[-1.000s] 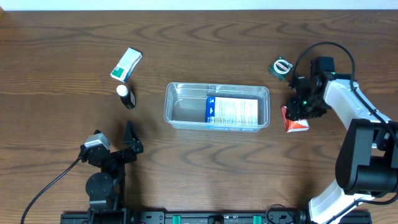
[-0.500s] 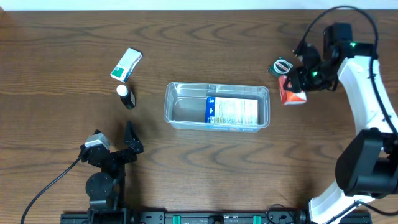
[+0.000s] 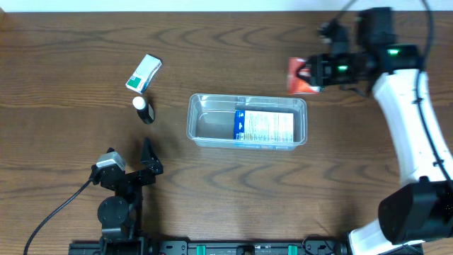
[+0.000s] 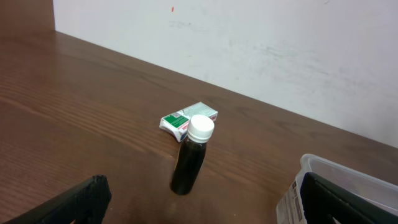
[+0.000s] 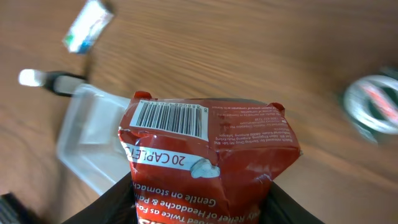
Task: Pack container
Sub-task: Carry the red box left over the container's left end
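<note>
The clear plastic container lies mid-table with a blue-and-white box inside its right half. My right gripper is shut on a crumpled red caplet box, held in the air just beyond the container's far right corner. In the right wrist view the red box fills the space between the fingers, with the container below and to the left. Near the table's front left my left gripper stands open and holds nothing; its view shows a corner of the container.
A dark bottle with a white cap stands left of the container, with a green-and-white box lying behind it. Both show in the left wrist view, bottle in front of box. A round tin lies on the table at right.
My right gripper has lifted the red box from the table right of the container and carried it back and leftward to the container's far right corner. The left arm has stayed still.
</note>
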Robot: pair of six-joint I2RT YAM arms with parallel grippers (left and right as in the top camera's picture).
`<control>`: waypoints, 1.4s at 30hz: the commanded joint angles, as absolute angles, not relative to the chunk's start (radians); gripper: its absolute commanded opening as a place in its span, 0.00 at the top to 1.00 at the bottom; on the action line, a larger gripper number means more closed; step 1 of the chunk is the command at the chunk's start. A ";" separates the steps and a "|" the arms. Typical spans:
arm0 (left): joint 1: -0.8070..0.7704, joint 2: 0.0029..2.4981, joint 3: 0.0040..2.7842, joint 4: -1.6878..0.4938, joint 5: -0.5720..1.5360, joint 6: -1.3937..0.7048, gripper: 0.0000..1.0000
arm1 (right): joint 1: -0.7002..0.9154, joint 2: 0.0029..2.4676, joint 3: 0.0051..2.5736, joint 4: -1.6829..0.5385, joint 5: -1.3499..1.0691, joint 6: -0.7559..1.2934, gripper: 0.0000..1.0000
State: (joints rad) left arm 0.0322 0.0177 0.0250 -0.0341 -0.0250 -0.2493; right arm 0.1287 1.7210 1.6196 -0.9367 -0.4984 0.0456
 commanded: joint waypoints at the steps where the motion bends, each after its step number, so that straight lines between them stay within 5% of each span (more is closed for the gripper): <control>1: 0.037 0.018 0.004 -0.071 -0.030 -0.233 0.02 | 0.252 1.711 1.631 -0.889 -0.456 0.165 0.51; 9: 0.037 0.018 0.004 -0.071 -0.030 -0.233 0.02 | 0.546 1.752 1.623 -0.762 -0.123 0.313 0.52; 18: 0.037 0.018 0.004 -0.071 -0.030 -0.233 0.02 | 0.746 1.912 1.623 -0.644 -0.048 0.451 0.54; 42: 0.037 0.018 0.004 -0.071 -0.030 -0.233 0.02 | 0.814 2.037 1.622 -0.706 0.161 0.735 0.51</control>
State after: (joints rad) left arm 0.0322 0.0177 0.0250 -0.0341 -0.0250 -0.2493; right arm 0.8066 1.9961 1.6192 -0.7063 0.1299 0.6479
